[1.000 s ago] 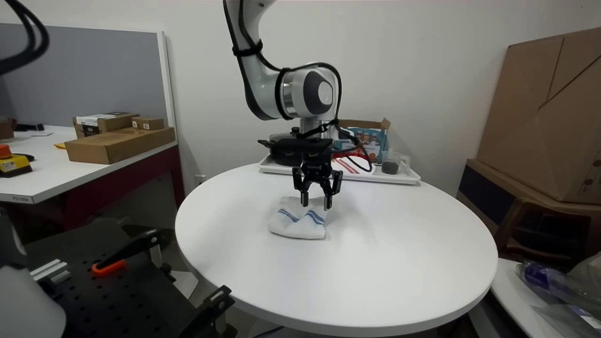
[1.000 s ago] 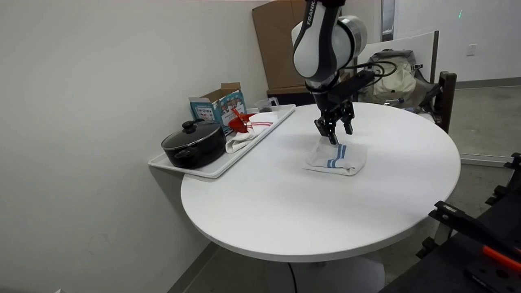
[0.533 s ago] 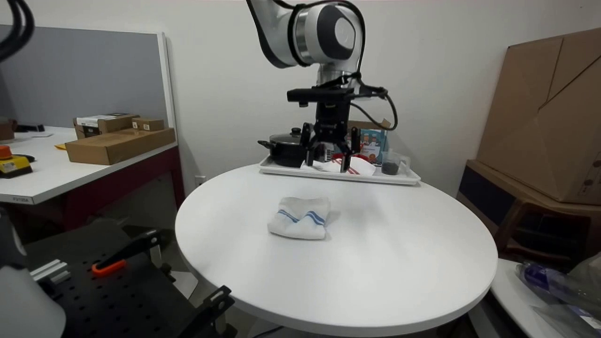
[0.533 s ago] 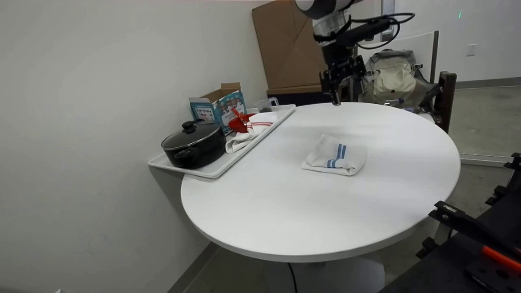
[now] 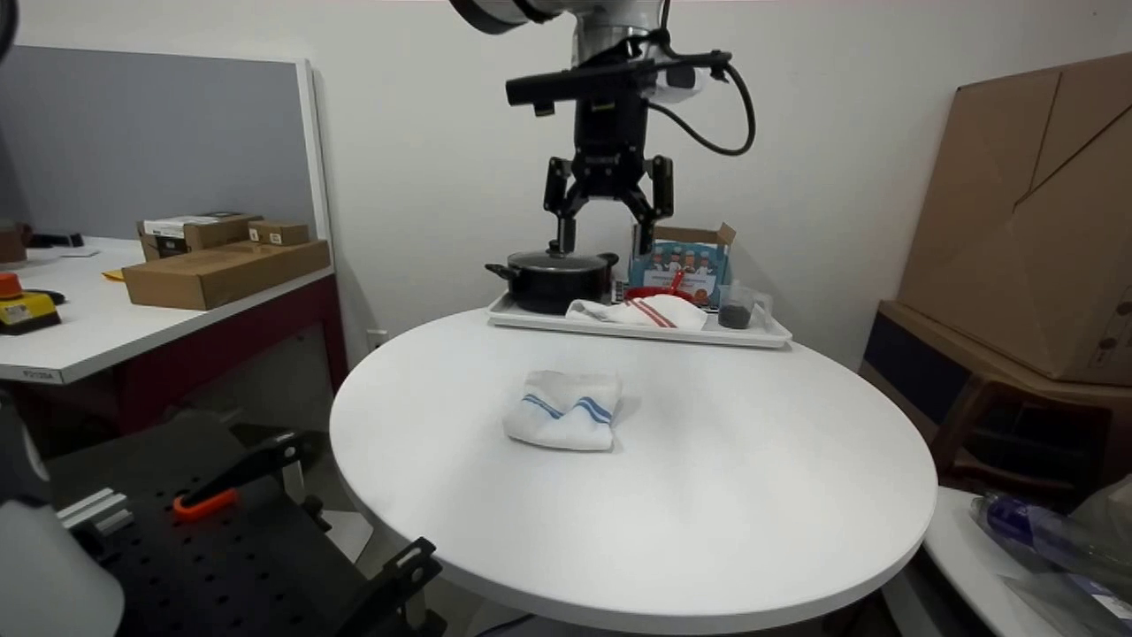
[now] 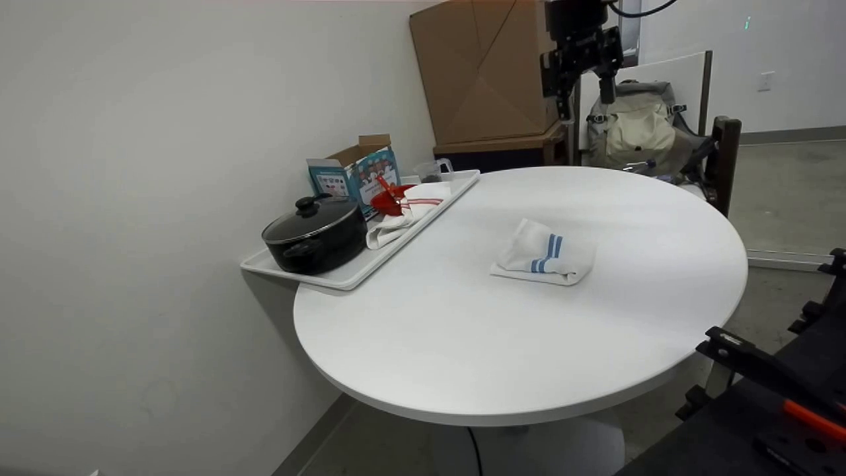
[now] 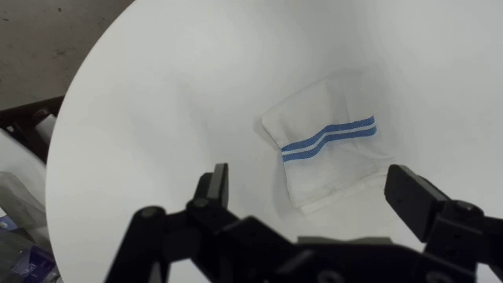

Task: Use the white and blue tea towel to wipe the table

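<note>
Near a pale wall, the round white table bears a towel.

This looks like a lab. A black perforated board and a yellow box with an orange-red button show it.

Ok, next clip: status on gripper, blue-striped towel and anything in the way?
Gripper open, empty, above table. Blue-striped towel folded, lying on table, ungripped. No obstacle visible between them; tray sits off at table's edge.
</note>
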Available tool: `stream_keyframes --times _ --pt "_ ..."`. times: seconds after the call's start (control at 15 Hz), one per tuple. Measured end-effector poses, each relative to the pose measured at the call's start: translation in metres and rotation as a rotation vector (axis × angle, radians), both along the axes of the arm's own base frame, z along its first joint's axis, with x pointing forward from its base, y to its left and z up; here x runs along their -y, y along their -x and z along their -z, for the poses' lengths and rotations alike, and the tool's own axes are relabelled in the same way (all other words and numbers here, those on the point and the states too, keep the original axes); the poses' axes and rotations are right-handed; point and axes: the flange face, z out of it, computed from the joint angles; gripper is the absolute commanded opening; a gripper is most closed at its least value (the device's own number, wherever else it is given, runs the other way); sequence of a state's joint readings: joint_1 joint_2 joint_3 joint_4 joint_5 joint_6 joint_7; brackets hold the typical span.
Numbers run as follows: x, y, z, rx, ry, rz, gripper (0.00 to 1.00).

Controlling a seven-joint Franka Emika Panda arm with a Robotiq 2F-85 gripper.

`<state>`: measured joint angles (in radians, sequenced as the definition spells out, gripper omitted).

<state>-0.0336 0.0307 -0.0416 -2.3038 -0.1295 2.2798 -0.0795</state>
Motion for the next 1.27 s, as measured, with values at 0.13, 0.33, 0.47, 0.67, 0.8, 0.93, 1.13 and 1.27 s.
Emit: stream_keyframes --times 0.13,0.33,0.47,0.67,0.8,0.93,1.13,1.27 --pt "-0.016 0.024 -0.008 0.033 -0.010 -0.023 1.00" --pt "-0.051 0.069 -0.015 0.042 -0.039 -0.045 1.00" --pt "-0.059 0.085 -0.018 0.049 -0.041 -0.053 1.00" --pt "-0.057 0.088 -0.020 0.052 -0.041 -0.049 1.00" --pt "-0.057 0.088 -0.020 0.052 -0.041 -0.049 1.00" --pt "-0.057 0.088 -0.020 0.052 -0.041 -0.049 1.00" --pt "-0.057 0.088 -0.020 0.052 -0.041 -0.049 1.00" --pt "-0.057 0.088 -0.020 0.052 -0.041 -0.049 1.00"
